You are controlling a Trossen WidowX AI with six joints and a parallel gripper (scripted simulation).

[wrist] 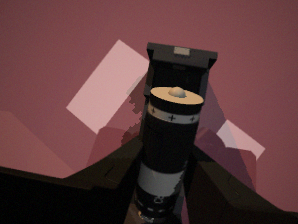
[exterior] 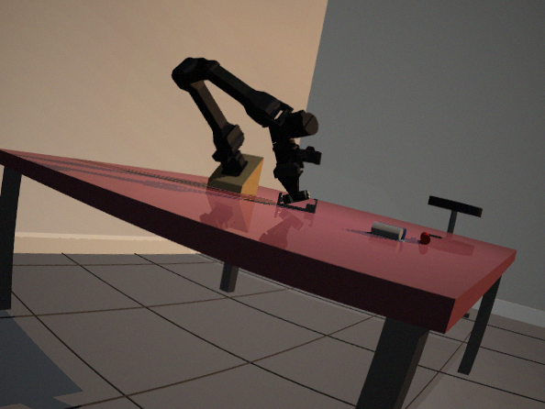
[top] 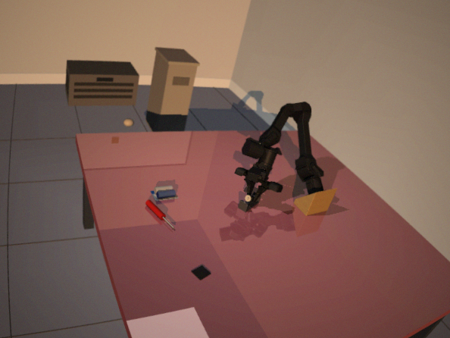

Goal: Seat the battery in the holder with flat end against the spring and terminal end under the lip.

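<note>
The black robot gripper (top: pixel 250 194) (exterior: pixel 294 197) (wrist: pixel 164 146) is clenched around a black cylindrical battery (top: pixel 248 198) (wrist: pixel 172 145) with pale grey bands and a tan terminal end. The battery tilts over the dark rectangular battery holder (top: pixel 244 206) (exterior: pixel 298 209) (wrist: pixel 182 54), its terminal end raised and facing the lip side; it does not lie flat. Whether its flat end touches the spring cannot be told, as the lower end is hidden. The holder rests on the glossy red table (top: pixel 310 265) (exterior: pixel 183 208), near the yellow wedge-shaped base block (top: pixel 326 202) (exterior: pixel 251 182) under the black jointed arm (top: pixel 304 134) (exterior: pixel 239 87). In the top view, a red-handled screwdriver with a metal shaft (top: pixel 155 210) (exterior: pixel 425 237) lies well to the left, just beside a blue and silvery-white cylindrical bundle (top: pixel 165 194) (exterior: pixel 387 231). A small flat black square (top: pixel 201 272) lies on the near left part, beyond a pale flat sheet (top: pixel 167 324) at the near edge.
</note>
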